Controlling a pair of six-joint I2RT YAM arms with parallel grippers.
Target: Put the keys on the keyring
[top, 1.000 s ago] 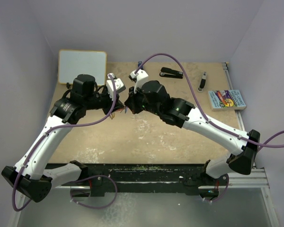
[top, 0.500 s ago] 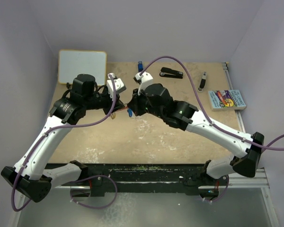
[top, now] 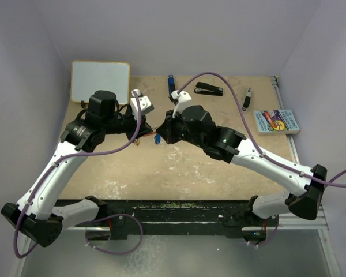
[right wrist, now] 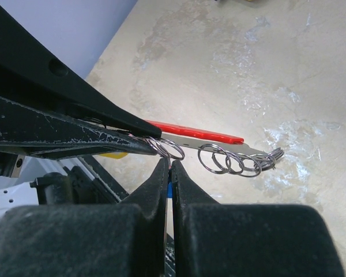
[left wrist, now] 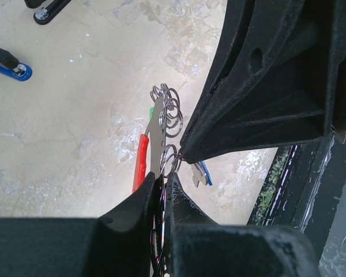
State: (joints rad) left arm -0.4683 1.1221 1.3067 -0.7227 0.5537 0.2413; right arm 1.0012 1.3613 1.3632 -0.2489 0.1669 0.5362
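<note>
The keyring is a red crescent clip (left wrist: 140,163) on a silver bar carrying several small silver split rings (left wrist: 171,113). It hangs in the air above the table. My left gripper (left wrist: 163,180) is shut on its near end. In the right wrist view the red clip (right wrist: 196,132) and its rings (right wrist: 236,161) stick out of the left fingers (right wrist: 75,135). My right gripper (right wrist: 170,165) is shut above a blue-tagged key (left wrist: 202,173), its tip against the ring nearest the left fingertips. In the top view both grippers meet, left (top: 139,135) and right (top: 160,134). A green tag (left wrist: 151,109) peeks out behind the bar.
A whiteboard (top: 100,81) lies at the back left. A blue-and-black stick (top: 171,81) and a black stapler (top: 209,89) lie at the back. A small dark-and-silver item (top: 247,99) and a colourful booklet (top: 275,122) lie at the right.
My right arm has swung right and nearer, turning its wrist. The blue key now shows between the two grippers. The left arm has hardly moved.
</note>
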